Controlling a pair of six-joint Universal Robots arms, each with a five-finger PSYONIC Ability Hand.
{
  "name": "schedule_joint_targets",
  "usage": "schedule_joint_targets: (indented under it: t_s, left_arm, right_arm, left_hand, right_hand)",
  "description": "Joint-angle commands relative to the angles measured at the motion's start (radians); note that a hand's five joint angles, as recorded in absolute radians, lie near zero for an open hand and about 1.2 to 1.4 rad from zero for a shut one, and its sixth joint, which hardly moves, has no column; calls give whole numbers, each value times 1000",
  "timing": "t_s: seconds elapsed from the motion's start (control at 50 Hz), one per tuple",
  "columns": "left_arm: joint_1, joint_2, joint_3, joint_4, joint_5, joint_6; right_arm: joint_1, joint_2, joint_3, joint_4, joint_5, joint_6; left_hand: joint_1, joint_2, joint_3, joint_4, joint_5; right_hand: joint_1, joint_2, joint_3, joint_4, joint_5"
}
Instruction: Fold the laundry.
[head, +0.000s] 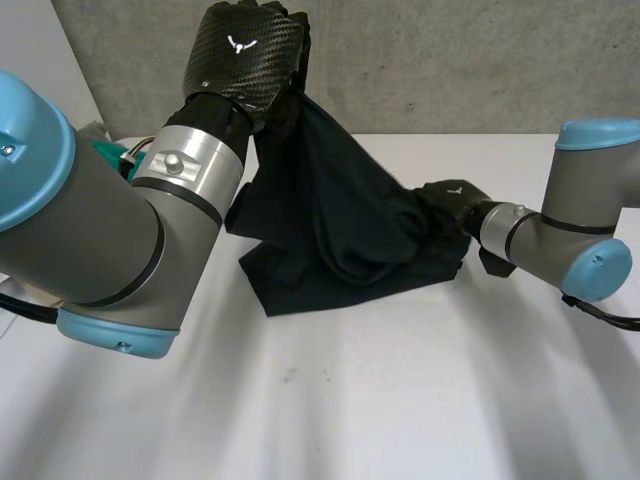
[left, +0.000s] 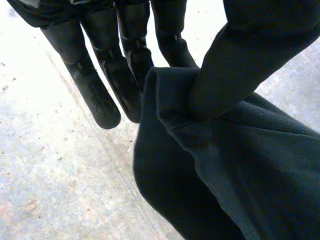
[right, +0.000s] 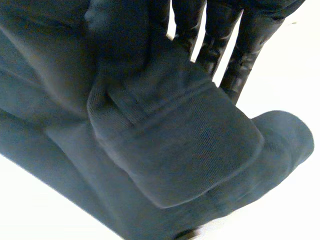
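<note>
Diagonally stretched black garment (head: 340, 220), left hand (head: 245, 50) pinching high end, right hand (head: 453, 196) gripping low end.

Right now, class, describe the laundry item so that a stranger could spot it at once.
Start at the white table. Above it a black garment hangs from the raised left hand, its lower part resting on the table and another edge pinched by the right hand. It is the one soft, draped thing there, dark against the white top.
</note>
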Motion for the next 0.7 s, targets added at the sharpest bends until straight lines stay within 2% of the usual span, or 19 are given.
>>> schedule_joint_targets:
  t_s: [0.02,0.06,0.14,0.22,0.3,0.42,0.5,0.56,0.66,0.7]
  left_arm:
    - [2,12,-13,-59,-3,-2]
    - [5,24,-31,-90,-3,0]
    - [8,35,-62,-155,-1,3]
    - [10,37,-83,-256,2,4]
    - [10,21,-99,-347,5,4]
    - [4,-66,-93,-381,10,6]
    - [2,-158,-38,-369,13,6]
    - [2,-265,77,-334,28,11]
    - [5,-374,347,-237,23,43]
    - [4,-394,484,-139,17,87]
  right_arm:
    - [-4,-197,19,-49,164,-34]
    - [-13,-327,82,-48,140,-78]
    - [-50,-497,174,-3,88,-196]
    - [-76,-591,251,131,80,-328]
    - [-78,-616,309,257,81,-426]
    - [-67,-590,359,366,87,-523]
    - [-65,-466,334,368,86,-528]
    - [-62,-365,229,339,101,-500]
    - [-15,-273,23,148,162,-402]
    - [-6,-271,-52,-38,213,-361]
  left_hand:
    - [250,198,205,194,238]
    - [250,198,205,194,238]
    - [250,198,205,194,238]
    - [250,198,205,194,238]
    - [250,198,205,194,238]
    - [250,198,205,194,238]
    - [250,198,205,194,238]
    - [250,198,205,194,238]
    - [250,198,205,194,238]
    - [250,198,205,194,238]
  right_hand:
    - [498,284,339,325,365]
    - [498,284,339,325,365]
    - [498,284,339,325,365]
    - [498,284,339,325,365]
    - [498,284,339,325,365]
    - [498,284,339,325,365]
    - [498,284,339,325,365]
    - [498,284,339,325,365]
    - [498,284,339,325,365]
    - [498,284,339,325,365]
